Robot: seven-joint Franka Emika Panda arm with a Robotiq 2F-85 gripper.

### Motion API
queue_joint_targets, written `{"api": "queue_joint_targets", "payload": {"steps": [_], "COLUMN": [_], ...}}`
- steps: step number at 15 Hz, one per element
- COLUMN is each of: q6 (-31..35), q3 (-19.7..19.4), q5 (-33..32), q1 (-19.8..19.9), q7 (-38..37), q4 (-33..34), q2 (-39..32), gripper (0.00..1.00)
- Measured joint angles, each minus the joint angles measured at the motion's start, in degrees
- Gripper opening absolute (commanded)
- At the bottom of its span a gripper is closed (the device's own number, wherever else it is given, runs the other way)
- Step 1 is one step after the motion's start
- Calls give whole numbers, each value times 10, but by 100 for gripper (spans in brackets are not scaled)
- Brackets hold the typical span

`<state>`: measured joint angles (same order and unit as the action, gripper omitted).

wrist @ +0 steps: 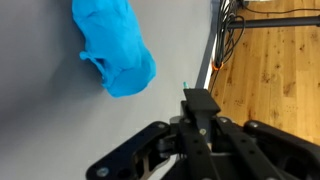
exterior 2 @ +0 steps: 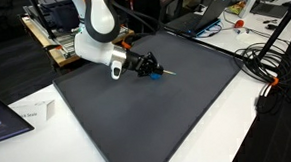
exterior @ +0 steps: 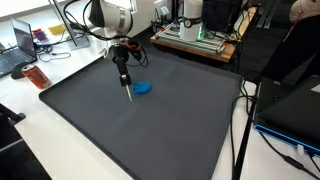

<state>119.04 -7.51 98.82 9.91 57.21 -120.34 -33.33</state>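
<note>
My claw [exterior: 125, 82] was shut narrow on a thin pale stick [exterior: 128, 94], which stuck out forward from the fingers, slanting a little down, with its point close above the dark grey mat [exterior: 150, 135]. Whether the point touched the mat, I could not tell. The crumpled bright blue cloth [exterior: 143, 87] lay on the mat just beside the stick, at about three o'clock from it in an exterior view. In the wrist view the cloth [wrist: 115, 50] sat at about eleven o'clock from my claw [wrist: 198, 100], apart from it, with bare mat between. There only a small teal end of the stick [wrist: 185, 86] showed beyond my closed fingers, and at three o'clock the mat ended at a wooden floor [wrist: 270, 70] with black cables [wrist: 225, 40]. To do this work well, I judged that the grip had to be firm, because so thin a stick can easily turn between the pads. The wrist had to be steady and the motion slow, so that the point neither scraped the mat nor dragged the soft cloth without my intention.
</note>
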Motion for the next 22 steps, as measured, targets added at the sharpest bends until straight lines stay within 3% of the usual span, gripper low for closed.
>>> {"api": "queue_joint_targets", "payload": {"steps": [16, 22], "q6": [71, 76], "q3": [-8, -8], "q5": [0, -8], "q1": [-29, -29], "q7": [78, 66], "q4": [6, 6], "q2": [0, 0], "gripper": [3, 3]}}
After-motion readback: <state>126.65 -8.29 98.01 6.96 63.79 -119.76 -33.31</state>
